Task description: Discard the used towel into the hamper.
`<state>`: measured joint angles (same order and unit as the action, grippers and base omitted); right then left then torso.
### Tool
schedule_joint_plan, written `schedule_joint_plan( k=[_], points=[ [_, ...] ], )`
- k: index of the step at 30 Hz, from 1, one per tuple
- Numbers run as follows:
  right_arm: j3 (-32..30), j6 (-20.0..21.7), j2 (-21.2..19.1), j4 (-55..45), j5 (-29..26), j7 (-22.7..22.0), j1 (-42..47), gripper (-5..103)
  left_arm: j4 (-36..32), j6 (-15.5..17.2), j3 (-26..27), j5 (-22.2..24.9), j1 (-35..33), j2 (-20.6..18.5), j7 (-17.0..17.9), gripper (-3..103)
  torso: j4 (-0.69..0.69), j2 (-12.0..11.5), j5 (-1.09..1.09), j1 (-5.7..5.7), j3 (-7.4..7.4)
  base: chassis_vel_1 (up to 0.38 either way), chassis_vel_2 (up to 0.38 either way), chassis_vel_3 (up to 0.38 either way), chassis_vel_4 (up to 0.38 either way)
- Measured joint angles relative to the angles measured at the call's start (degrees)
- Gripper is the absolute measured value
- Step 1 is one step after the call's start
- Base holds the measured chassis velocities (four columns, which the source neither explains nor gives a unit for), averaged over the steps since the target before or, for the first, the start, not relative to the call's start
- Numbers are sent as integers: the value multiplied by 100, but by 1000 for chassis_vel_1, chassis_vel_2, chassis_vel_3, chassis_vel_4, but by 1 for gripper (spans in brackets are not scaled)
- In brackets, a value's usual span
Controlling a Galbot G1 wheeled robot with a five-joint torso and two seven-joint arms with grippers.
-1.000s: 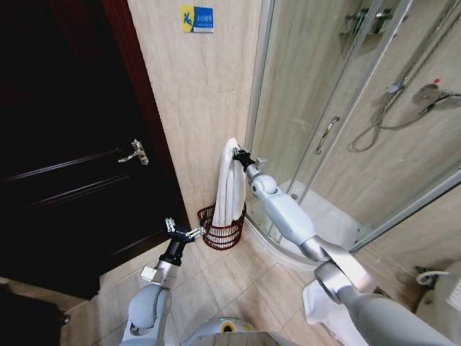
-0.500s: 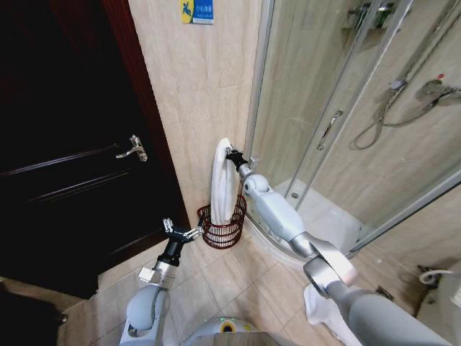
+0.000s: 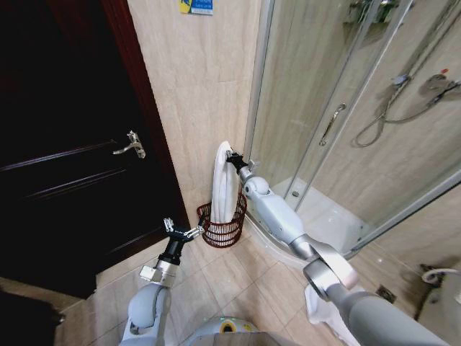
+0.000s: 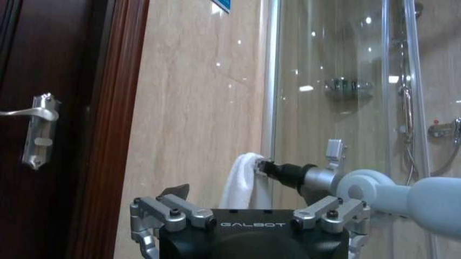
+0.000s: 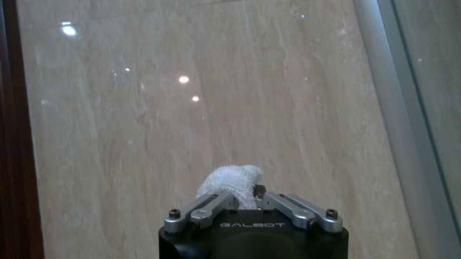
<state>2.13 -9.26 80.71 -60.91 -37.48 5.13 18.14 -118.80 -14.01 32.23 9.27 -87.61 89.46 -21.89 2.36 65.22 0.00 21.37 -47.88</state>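
Observation:
A long white towel (image 3: 225,184) hangs straight down from my right gripper (image 3: 232,156), which is shut on its top fold. Its lower end reaches into the hamper (image 3: 222,228), a small round dark red wire basket on the floor against the beige wall. The left wrist view shows the towel (image 4: 245,181) draped from the right gripper (image 4: 264,167). In the right wrist view the right gripper (image 5: 242,198) pinches a bunch of towel (image 5: 230,182). My left gripper (image 3: 181,231) hovers open low, left of the hamper, and also shows as the left gripper (image 4: 249,221).
A dark wooden door (image 3: 65,158) with a metal handle (image 3: 130,144) stands at the left. The glass shower enclosure (image 3: 346,130) with its curved base is at the right. A white cloth (image 3: 317,303) lies on the tiled floor by my right arm.
The right gripper has lowered the towel and shifted it left, so more of its lower end sits in the hamper. The camera has tilted slightly. The left arm has stayed put.

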Motion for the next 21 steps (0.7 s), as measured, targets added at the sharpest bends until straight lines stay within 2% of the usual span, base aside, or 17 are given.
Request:
schedule_joint_plan(
  k=[6,21],
  points=[
    [-28,40,-129,-454,186,-157,333,5,30,-14,26,43,12,-26,-2,100,-1,-207,0,-95,113,0,0,0,0],
    [-101,33,-346,-744,270,-184,654,5,79,-38,-8,27,17,-3,-26,100,0,-612,0,-281,330,0,0,0,0]
  ],
)
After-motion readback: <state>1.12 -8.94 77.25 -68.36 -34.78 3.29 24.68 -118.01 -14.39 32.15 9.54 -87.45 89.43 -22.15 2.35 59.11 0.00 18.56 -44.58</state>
